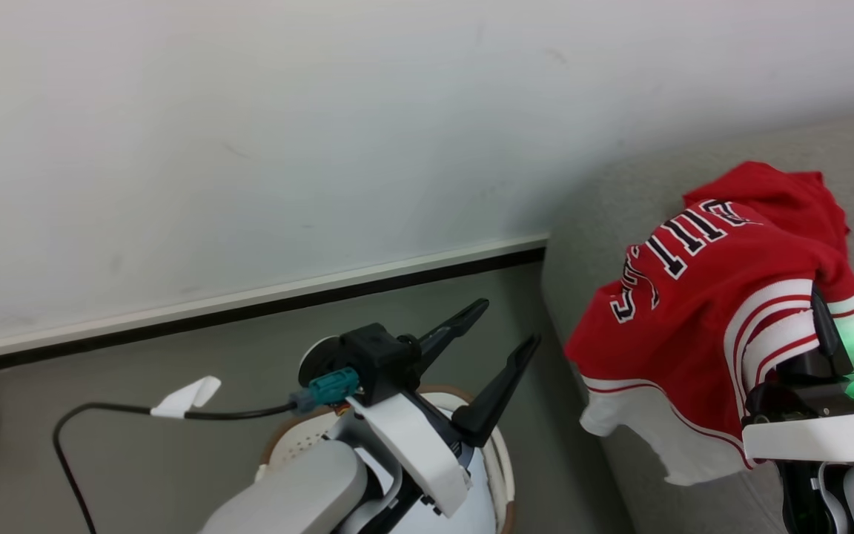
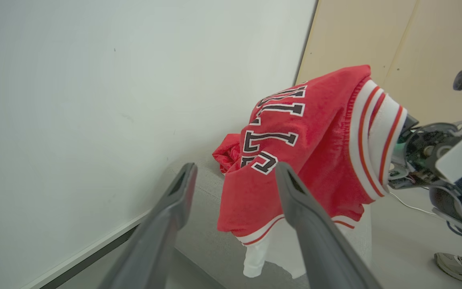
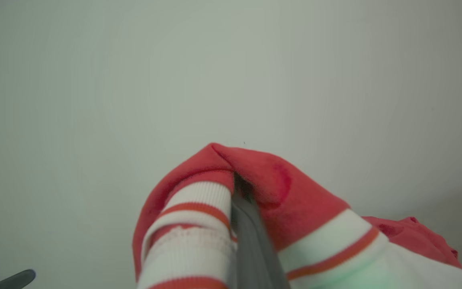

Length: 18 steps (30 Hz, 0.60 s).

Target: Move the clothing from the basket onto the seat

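Right fingers [image 3: 251,241] clamp the jersey [image 1: 694,319] by its striped trim over the sofa [image 1: 605,245]; I should lower before releasing. Left fingers [image 1: 497,393] spread, empty.

We see the soft red jersey [image 1: 701,297], with dark white-outlined lettering and white striped trim, hanging crumpled over the end of the large light-grey fabric sofa [image 1: 605,215]. The oval white perforated plastic basket [image 1: 297,443], brown-rimmed, stands on the floor just beside that sofa, largely hidden.
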{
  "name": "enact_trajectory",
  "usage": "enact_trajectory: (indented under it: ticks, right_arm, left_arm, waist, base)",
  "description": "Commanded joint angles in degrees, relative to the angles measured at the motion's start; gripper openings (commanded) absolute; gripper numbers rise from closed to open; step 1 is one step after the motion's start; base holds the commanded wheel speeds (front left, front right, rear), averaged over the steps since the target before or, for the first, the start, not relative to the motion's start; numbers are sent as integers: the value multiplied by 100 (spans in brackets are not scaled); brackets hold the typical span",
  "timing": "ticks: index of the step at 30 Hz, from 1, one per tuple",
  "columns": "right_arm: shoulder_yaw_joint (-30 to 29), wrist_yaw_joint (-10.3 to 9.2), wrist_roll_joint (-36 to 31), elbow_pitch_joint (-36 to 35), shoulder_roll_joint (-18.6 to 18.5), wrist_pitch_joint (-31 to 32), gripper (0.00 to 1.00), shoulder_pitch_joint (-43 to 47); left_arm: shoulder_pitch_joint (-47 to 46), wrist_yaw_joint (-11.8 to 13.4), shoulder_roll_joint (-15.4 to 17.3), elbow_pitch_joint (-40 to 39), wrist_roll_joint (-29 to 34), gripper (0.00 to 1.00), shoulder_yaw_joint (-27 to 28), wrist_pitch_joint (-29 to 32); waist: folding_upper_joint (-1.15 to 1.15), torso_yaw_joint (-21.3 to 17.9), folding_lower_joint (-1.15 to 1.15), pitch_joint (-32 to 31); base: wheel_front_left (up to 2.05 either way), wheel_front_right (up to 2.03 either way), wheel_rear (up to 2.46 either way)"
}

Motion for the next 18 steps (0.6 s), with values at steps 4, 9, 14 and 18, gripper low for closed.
enact_trajectory:
  ticks: [4,9,14,18]
  right_arm:
    - [-94,-11,63,-201,-19,-20,0,162]
    - [-222,-11,85,-343,-54,-20,0,261]
    - [-289,-11,106,-401,-108,-20,0,255]
    - [-365,-11,81,-419,-126,-20,0,170]
  left_arm:
    - [-12,-51,39,4,155,100,-91,-47]
    - [-37,-77,5,12,221,100,-180,-66]
    - [-81,-90,-13,24,256,100,-242,-44]
    - [-133,-119,-17,-15,284,100,-273,-26]
  waist:
    - [0,-494,0,180]
    - [0,-681,0,213]
    - [0,-719,0,273]
    - [0,-663,0,382]
  base:
    - [0,0,0]
    - [0,0,0]
    - [0,0,0]
    - [0,0,0]
